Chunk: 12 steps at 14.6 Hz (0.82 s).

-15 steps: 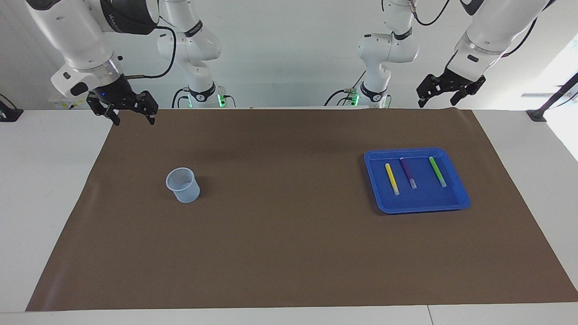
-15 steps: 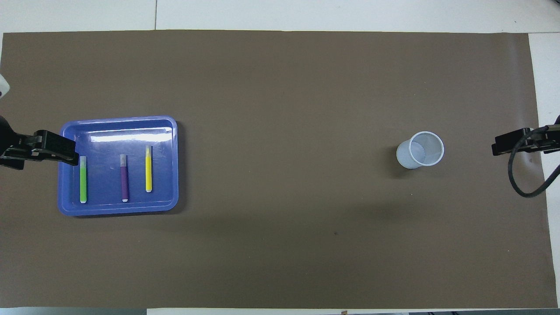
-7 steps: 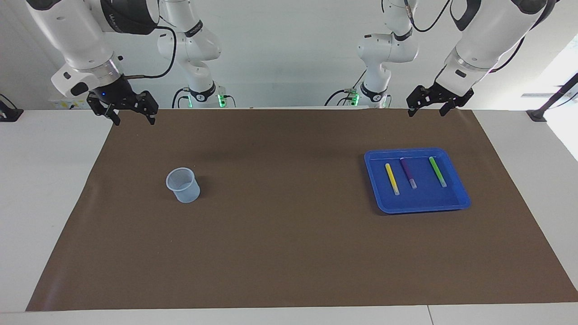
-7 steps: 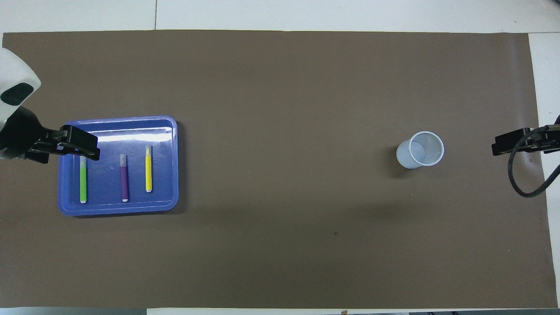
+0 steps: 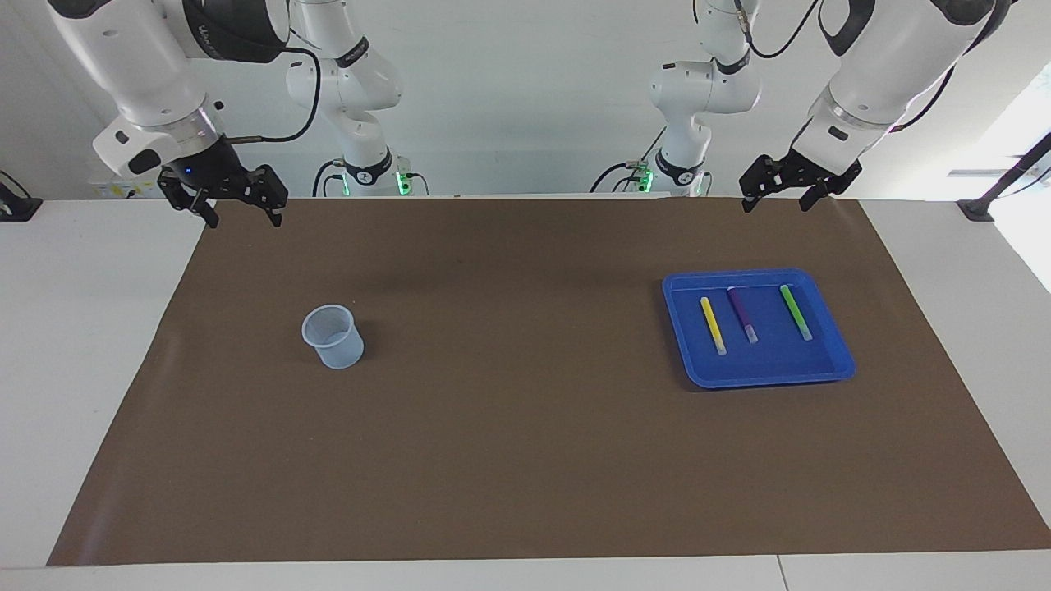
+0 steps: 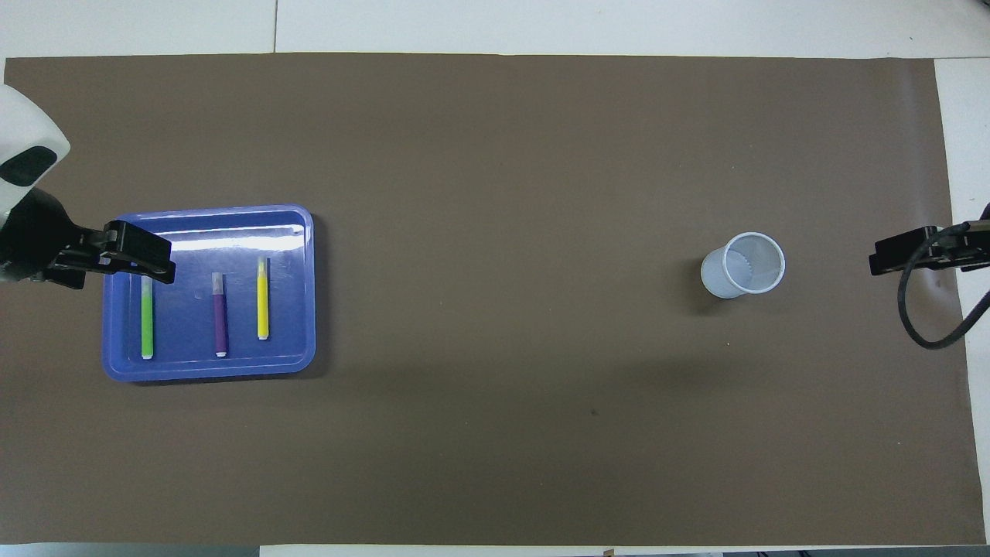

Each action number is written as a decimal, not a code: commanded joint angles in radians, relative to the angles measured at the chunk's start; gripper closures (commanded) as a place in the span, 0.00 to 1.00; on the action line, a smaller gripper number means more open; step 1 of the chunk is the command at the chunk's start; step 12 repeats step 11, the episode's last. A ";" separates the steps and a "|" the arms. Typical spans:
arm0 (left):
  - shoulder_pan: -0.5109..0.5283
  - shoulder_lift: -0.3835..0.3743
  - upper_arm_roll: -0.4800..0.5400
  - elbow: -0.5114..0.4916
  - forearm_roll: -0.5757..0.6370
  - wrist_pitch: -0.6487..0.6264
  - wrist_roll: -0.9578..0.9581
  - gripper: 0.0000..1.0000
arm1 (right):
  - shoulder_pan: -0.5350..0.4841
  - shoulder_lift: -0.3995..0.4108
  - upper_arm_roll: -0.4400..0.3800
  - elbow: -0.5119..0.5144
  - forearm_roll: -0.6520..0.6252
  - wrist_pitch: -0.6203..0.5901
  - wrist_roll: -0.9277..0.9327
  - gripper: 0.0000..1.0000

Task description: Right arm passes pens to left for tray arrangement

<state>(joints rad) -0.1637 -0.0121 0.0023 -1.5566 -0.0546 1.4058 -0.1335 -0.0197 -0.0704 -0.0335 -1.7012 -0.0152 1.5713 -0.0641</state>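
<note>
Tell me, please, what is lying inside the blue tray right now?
Three pens lie side by side in the blue tray: yellow pen, purple pen and green pen. From overhead, the raised left claw covers the green pen's farther tip.

Tray (image 5: 759, 373): on mat (image 5: 525, 460), toward left arm's end of tabletop (image 5: 82, 369).
Pens (image 5: 749, 316): 3, lying in tray, side by side, apart, roughly parallel.
Cup (image 5: 332, 336): upright on mat, toward right arm's end, well apart from tray.
Left end effector (image 5: 784, 190): raised over tray's outer end.
Right end effector (image 5: 238, 209): raised over middle of mat edge at own end.
</note>
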 commanded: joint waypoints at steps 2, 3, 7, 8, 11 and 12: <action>0.018 -0.008 -0.013 -0.003 -0.001 0.009 -0.006 0.00 | -0.008 -0.008 0.007 -0.005 0.018 -0.011 0.004 0.00; 0.018 -0.008 -0.013 -0.003 -0.001 0.009 -0.006 0.00 | -0.008 -0.008 0.007 -0.005 0.018 -0.011 0.004 0.00; 0.018 -0.008 -0.013 -0.004 -0.002 0.015 -0.008 0.00 | -0.006 -0.006 0.009 -0.005 0.021 0.001 0.012 0.00; 0.018 -0.008 -0.013 -0.002 -0.002 0.004 -0.008 0.00 | -0.003 -0.006 0.010 -0.005 0.021 0.001 0.012 0.00; 0.018 -0.008 -0.010 -0.002 -0.005 0.011 -0.006 0.00 | -0.009 -0.005 0.010 -0.003 0.023 0.003 0.007 0.00; 0.018 -0.008 -0.010 -0.002 -0.005 0.011 -0.006 0.00 | -0.009 -0.005 0.010 -0.003 0.023 0.003 0.007 0.00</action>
